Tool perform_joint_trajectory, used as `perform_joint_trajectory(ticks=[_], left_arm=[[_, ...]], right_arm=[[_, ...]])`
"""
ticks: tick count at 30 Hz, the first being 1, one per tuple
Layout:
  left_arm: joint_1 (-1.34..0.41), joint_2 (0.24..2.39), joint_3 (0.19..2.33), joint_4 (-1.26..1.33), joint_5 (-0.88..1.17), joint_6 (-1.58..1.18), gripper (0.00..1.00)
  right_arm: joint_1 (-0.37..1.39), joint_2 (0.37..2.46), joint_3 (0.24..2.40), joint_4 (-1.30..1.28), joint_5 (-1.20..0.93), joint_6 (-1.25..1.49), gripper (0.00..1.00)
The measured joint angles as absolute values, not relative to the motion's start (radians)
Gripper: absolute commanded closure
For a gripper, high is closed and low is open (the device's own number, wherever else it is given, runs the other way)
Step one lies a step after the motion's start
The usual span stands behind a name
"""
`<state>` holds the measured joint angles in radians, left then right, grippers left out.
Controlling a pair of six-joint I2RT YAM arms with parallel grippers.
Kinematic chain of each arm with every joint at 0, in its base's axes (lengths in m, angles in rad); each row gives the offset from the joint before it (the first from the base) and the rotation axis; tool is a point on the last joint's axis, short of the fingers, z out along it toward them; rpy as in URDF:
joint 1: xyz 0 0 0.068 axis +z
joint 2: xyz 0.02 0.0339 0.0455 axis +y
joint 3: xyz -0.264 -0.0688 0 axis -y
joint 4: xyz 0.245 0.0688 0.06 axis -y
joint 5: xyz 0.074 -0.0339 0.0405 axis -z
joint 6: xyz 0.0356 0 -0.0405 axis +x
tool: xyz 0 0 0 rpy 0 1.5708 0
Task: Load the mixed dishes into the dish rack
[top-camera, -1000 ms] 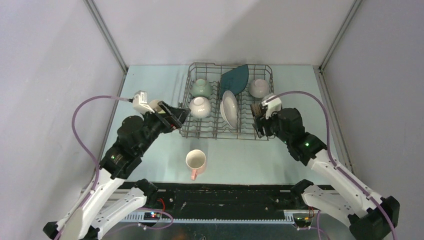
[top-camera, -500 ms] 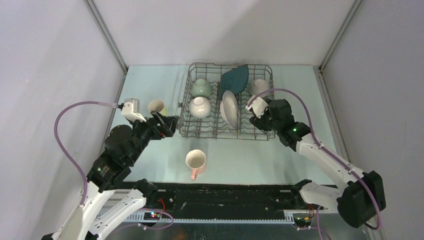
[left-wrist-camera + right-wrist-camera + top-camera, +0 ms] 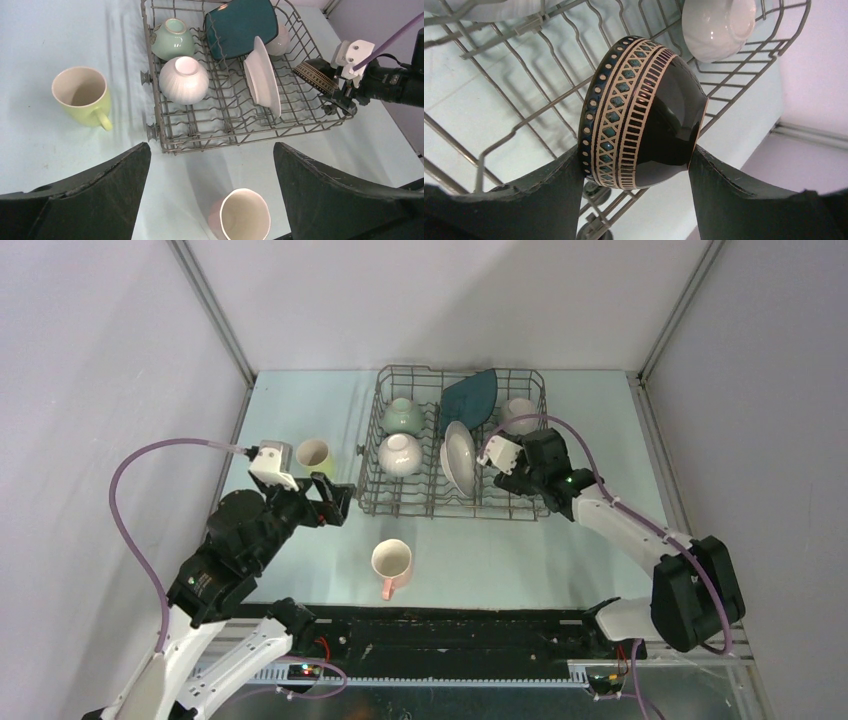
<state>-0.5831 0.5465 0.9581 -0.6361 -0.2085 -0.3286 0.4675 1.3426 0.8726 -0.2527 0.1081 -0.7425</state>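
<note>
Five dishes were loaded in the grey wire dish rack [image 3: 225, 125]: pale green bowl [image 3: 172, 39], white ribbed bowl [image 3: 183, 80], white round plate [image 3: 265, 75], dark teal angular plate [image 3: 242, 27], second white bowl [image 3: 716, 25]. A black patterned bowl [image 3: 644, 125] (tipped on edge) was clamped in the right tool [image 3: 634, 170] over the rack's 4 o'clock corner, that arm stretched forward. A pale yellow-green mug [image 3: 82, 97] at the rack's 9 o'clock and a pink mug [image 3: 242, 220] at 6 o'clock were left on the worktop [image 3: 45, 145]. The left tool [image 3: 211, 150], arm bent, was held wide apart and empty.
</note>
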Motion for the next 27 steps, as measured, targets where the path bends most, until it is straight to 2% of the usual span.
perform_joint_trajectory(ticks=[13,27], left_arm=[[-0.583,0.579,0.958,-0.653,-0.223,-0.279,0.00],[-0.583,0.614,0.958,-0.668,-0.261,-0.281,0.00]], right_arm=[[0.450,1.516,0.972,-0.267,0.143,-0.953,1.00],[0.434,1.686,0.999,-0.013,0.244,-1.091,1.00]])
